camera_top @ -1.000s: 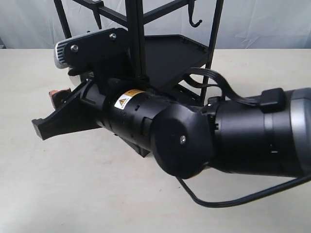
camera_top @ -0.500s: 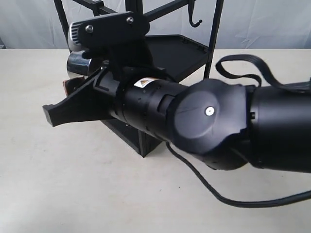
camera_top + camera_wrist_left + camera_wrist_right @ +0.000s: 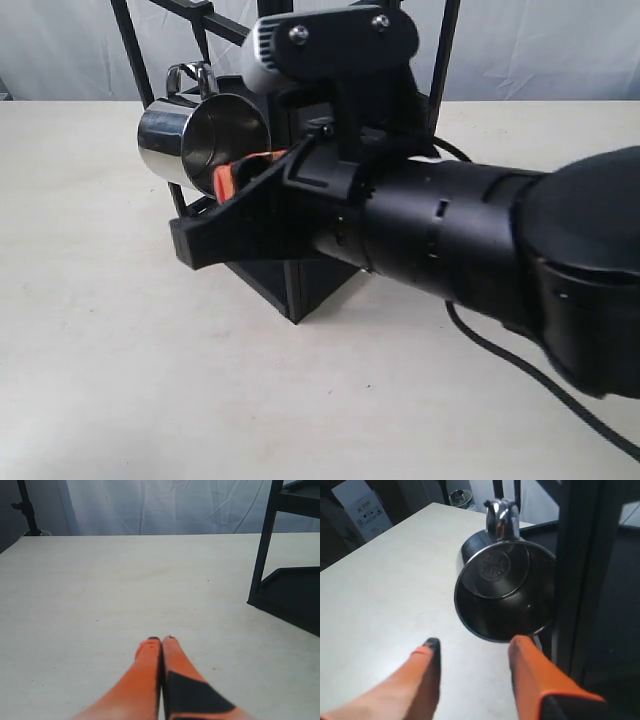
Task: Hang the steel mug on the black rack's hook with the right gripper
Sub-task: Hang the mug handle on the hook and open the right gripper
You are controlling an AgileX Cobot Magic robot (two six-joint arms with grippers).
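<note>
right arm: huge in the exterior view, basically fills the right half, with a black cable [image 3: 520,370] trailing off under it across the table [image 3: 120,350]
right gripper [image 3: 205,212]: fingers [image 3: 525,670] spread wide with only bare table showing in the gap, so it isn't clamped on anything; one orange tip sits right at the lower edge of the mug's rim
steel mug [image 3: 185,140]: up off the table, just past the fingertips and right in front of the rack
mug's long axis: lying roughly level, open mouth aimed back toward the gripper, closed bottom aimed away from it
handle [image 3: 190,75]: loop on top, pointing straight up
black rack [image 3: 292,285]: right behind the gripper; a thin black piece of it comes down just over the handle, and I honestly can't tell if the loop is caught on it
what carries the mug: can't tell, the fingertip or the rack
backdrop [image 3: 60,50]: pale curtain at the far end
right wrist view only: looks straight into the mug, dark inside with a stamped bottom, and shows the gap between the fingers, which the exterior view mostly hides
exterior view only: the mug's shiny side
left gripper [image 3: 161,641]: seen only in its own wrist view, orange fingers pressed together on nothing, low over bare table, with a rack leg and shelf edge well off to one side
</note>
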